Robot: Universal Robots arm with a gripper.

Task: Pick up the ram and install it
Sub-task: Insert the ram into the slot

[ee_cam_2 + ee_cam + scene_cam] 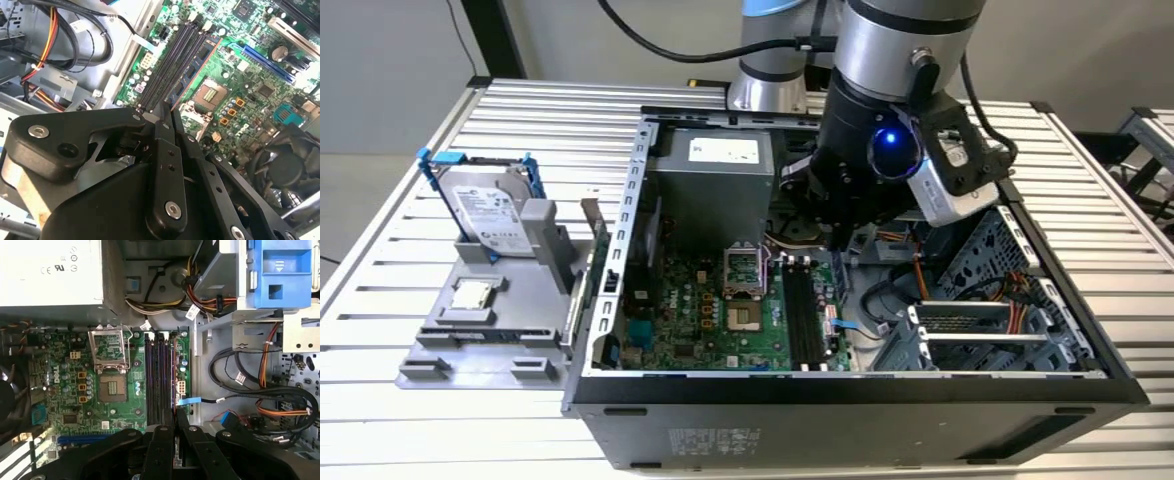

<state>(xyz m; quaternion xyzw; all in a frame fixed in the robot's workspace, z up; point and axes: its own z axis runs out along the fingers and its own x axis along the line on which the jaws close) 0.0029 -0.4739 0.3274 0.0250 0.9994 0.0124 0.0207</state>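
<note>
Second wrist view shows you the jaws pinched narrow on one end of the ram [192, 71], held on edge along the memory slots [167, 67]. It is possibly not yet seated. Around them lies the motherboard [260, 75], inside the open case [854, 395].

Your exterior view looks steeply down from beyond the table's [400, 420] near edge, taking in the whole open case [854, 400]. Both wrist views ride close behind the gripper [175, 412], looking into the case. They share the motherboard [75, 390] and slots [175, 60], seemingly from opposite ends.
</note>
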